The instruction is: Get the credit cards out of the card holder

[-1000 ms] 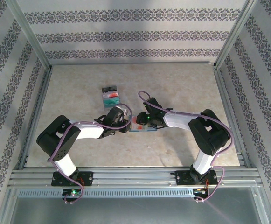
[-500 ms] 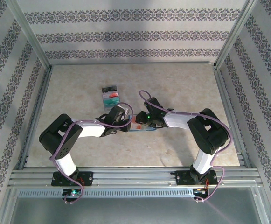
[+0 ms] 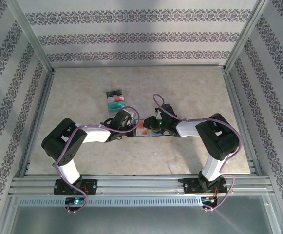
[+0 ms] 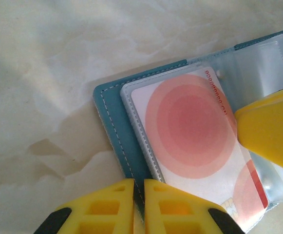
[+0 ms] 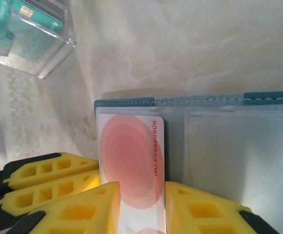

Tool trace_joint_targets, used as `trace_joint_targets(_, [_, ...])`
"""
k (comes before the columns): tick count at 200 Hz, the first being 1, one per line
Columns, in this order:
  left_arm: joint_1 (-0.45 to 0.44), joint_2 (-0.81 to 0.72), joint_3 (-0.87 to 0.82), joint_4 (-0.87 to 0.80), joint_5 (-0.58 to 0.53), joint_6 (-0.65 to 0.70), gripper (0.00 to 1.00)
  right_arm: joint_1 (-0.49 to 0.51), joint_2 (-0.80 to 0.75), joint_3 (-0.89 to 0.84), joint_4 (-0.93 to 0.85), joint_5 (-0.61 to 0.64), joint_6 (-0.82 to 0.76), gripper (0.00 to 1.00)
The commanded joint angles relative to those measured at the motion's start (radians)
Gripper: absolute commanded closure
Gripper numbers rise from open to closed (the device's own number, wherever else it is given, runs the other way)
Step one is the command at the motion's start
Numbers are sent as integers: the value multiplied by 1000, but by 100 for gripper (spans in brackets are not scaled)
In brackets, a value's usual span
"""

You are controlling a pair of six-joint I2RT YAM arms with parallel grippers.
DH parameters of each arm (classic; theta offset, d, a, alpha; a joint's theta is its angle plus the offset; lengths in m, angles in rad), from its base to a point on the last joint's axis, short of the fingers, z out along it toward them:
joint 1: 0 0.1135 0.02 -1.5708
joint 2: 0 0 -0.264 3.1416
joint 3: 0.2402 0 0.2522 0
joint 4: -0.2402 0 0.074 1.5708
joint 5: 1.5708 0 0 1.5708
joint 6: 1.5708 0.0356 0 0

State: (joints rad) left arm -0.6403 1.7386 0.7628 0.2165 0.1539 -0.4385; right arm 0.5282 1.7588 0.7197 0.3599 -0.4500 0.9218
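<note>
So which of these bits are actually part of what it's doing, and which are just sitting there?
In the job: teal card holder; red-and-white card in its sleeve; left gripper, shut on the holder's edge; right gripper, part open astride the card.
Lying about: clear box with teal things inside, set apart on the table.
</note>
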Motion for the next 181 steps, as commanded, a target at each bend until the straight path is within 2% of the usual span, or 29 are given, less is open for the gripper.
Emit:
trace_joint_targets(1, [-14, 40, 20, -29, 55, 1, 88, -7, -4, -34, 169, -91, 52, 71])
trace_joint_targets(83, [-13, 44, 30, -37, 65, 3, 88, -10, 22, -55, 257, -182, 56, 71])
trace_joint_targets(139, [-15, 42, 39, -46, 73, 9, 88, 10, 84, -38, 275, -186, 61, 60])
trace_joint_targets(181, [-15, 30, 32, -61, 54, 6, 88, -4, 112, -37, 350, -221, 98, 66])
